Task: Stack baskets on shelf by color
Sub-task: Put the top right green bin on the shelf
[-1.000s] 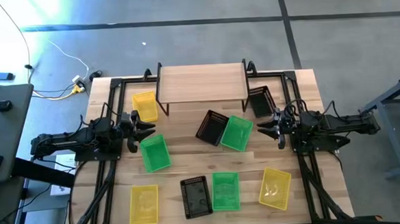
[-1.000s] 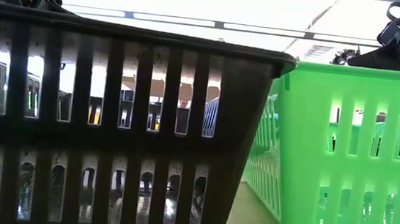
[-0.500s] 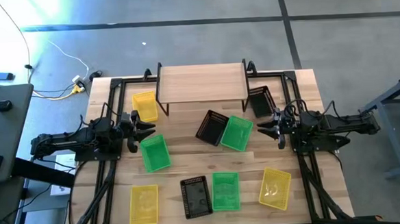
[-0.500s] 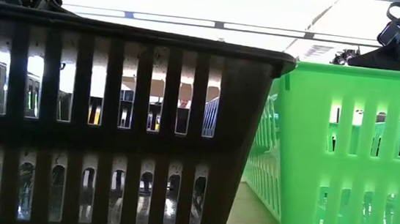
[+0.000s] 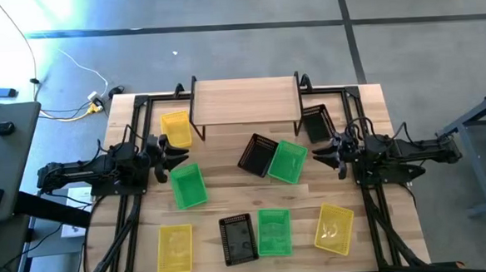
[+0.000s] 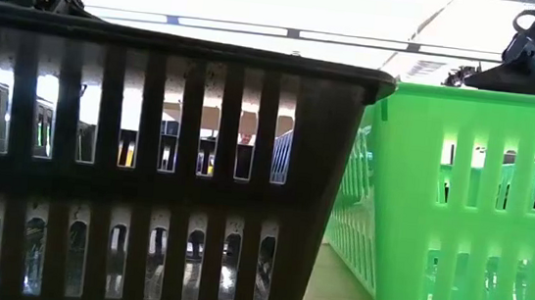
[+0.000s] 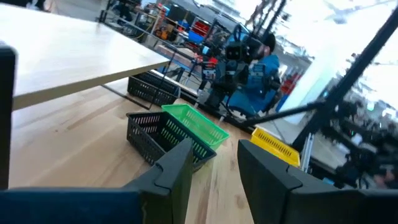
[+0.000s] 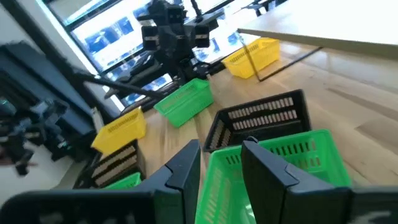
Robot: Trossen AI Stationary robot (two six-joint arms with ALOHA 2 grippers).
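Note:
The shelf [image 5: 245,101], a light wood plank on black legs, stands at the table's far edge with nothing on top. Baskets lie loose on the table: yellow [image 5: 176,129], green [image 5: 187,185], black [image 5: 257,153], green [image 5: 288,161] and black [image 5: 316,122] in the middle. Yellow [image 5: 175,248], black [image 5: 237,238], green [image 5: 274,232] and yellow [image 5: 334,228] sit along the near edge. My left gripper [image 5: 173,152] hovers open at the left, between the yellow and green baskets. My right gripper [image 5: 321,155] hovers open at the right, beside the green basket. Both point level toward the table's middle.
Black frame rails [image 5: 136,158] run along the table's left and right sides under the arms. In the low view the near black basket [image 6: 149,158] and green basket [image 6: 469,209] fill the picture. Bare wood [image 5: 229,191] lies between the middle and near baskets.
Both grippers have stayed in place and rolled a little about the line they point along. No basket has moved.

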